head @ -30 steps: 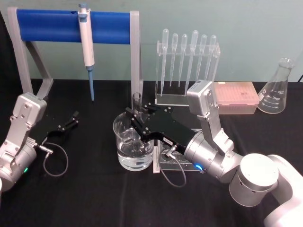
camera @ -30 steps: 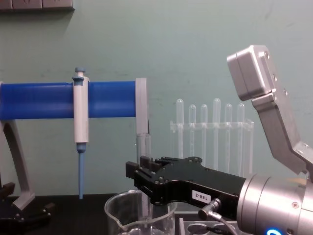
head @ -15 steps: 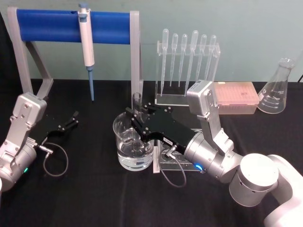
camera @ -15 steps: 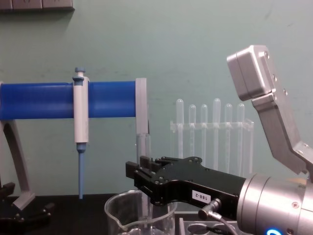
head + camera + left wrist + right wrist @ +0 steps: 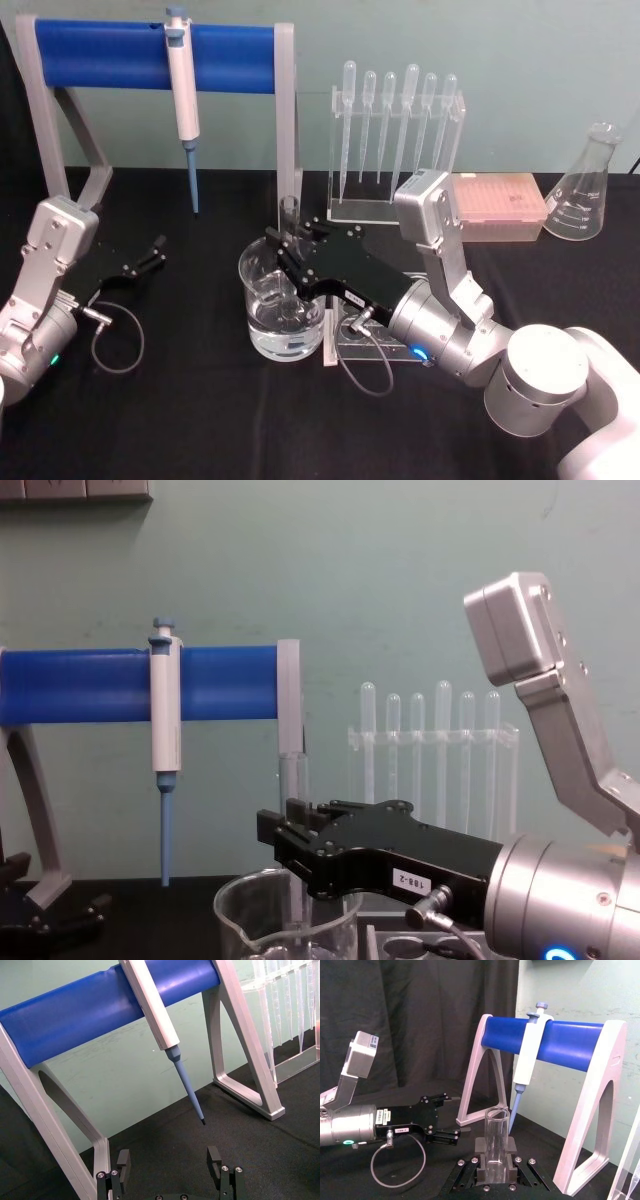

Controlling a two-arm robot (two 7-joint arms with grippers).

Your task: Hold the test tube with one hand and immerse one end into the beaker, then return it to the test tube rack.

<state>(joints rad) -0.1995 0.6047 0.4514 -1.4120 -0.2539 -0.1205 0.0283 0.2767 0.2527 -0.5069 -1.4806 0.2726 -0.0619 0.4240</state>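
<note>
Now the right gripper (image 5: 283, 250) was clamped on the tube (image 5: 290, 262), which stood straight up with its bottom down in the beaker (image 5: 281, 300), while the left gripper (image 5: 152, 252) sat open far off.

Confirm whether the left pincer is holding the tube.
No. The left pincer rests open on the table, away from the beaker; the right pincer grips the tube.

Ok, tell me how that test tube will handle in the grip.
The test tube, clamped upright in the right gripper over the beaker, looks like smooth clear glass: probably slippery and brittle if squeezed. Being round, it would likely roll if laid flat.
</note>
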